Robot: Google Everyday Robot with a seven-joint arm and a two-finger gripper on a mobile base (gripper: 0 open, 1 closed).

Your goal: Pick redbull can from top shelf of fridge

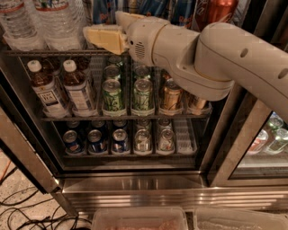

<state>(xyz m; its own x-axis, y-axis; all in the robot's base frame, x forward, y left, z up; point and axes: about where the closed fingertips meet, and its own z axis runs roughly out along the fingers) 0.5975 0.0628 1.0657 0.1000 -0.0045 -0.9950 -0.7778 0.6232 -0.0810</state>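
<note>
Blue-and-silver redbull cans stand in a row on the top shelf (27, 52) of the fridge (135, 186); one (104, 9) is just behind my gripper, others (153, 6) stand to its right. Only their lower parts show at the frame's top edge. My gripper (102, 26), with cream-yellow fingers (105, 39), is at the front edge of the top shelf, pointing left in front of the leftmost redbull can. Its fingers stand apart and hold nothing. My arm (216, 58) crosses in from the right and hides part of the shelf.
Water bottles (54, 22) stand at the shelf's left and a red cola can (220, 9) at its right. The middle rack holds tea bottles (76, 87) and green cans (112, 94); the lower rack holds blue cans (96, 140). Cables (27, 211) lie on the floor. A glass door (265, 139) is at right.
</note>
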